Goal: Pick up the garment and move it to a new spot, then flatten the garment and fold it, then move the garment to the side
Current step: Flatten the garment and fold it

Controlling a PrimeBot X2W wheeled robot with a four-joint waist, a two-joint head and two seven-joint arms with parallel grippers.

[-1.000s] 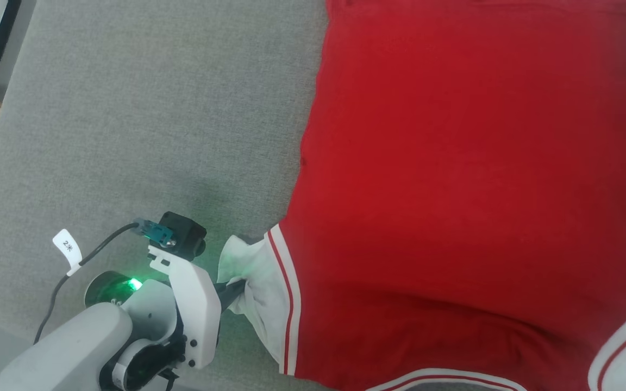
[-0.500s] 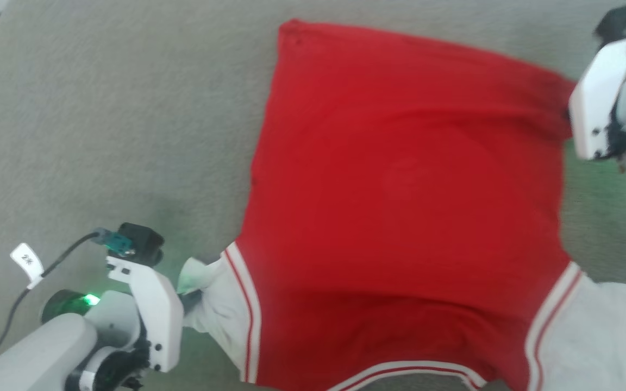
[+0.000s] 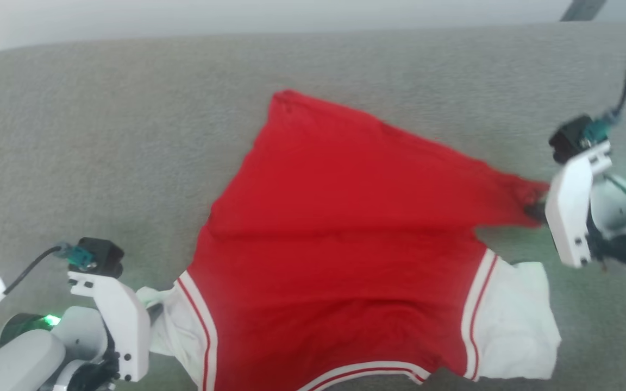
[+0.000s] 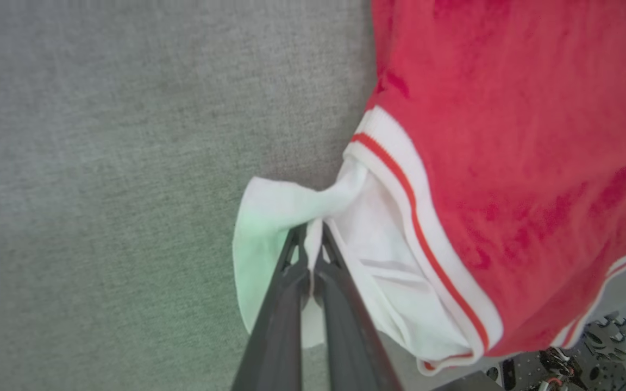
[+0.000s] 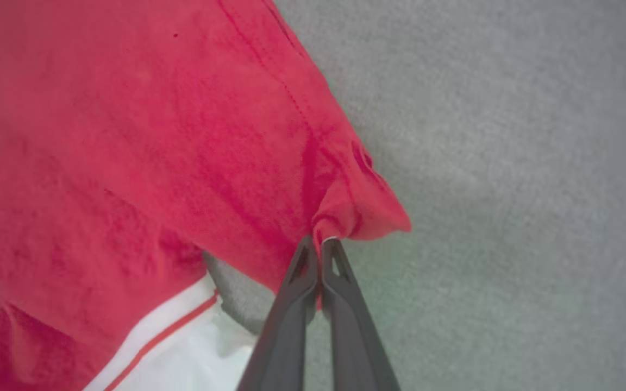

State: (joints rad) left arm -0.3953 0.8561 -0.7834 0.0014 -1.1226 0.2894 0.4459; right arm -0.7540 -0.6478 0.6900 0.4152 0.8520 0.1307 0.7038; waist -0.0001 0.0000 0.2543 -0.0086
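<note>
- Right now I see the garment [image 3: 340, 233] spread plain red face up across the middle of the grey padded surface [image 3: 101, 136], with its striped trim [image 3: 367, 372] toward the near edge.
- My left gripper [image 4: 313, 239] is closed tight. It pinches a fold of the white sleeve [image 4: 286, 212] on the garment's left side, close to the near edge.
- My right gripper [image 5: 321, 244] is likewise clamped together on a red hem corner [image 5: 367, 217], which is drawn out to a point toward the right edge.
- The other white sleeve [image 3: 514, 320] lies flat, just beside that stretched corner.
</note>
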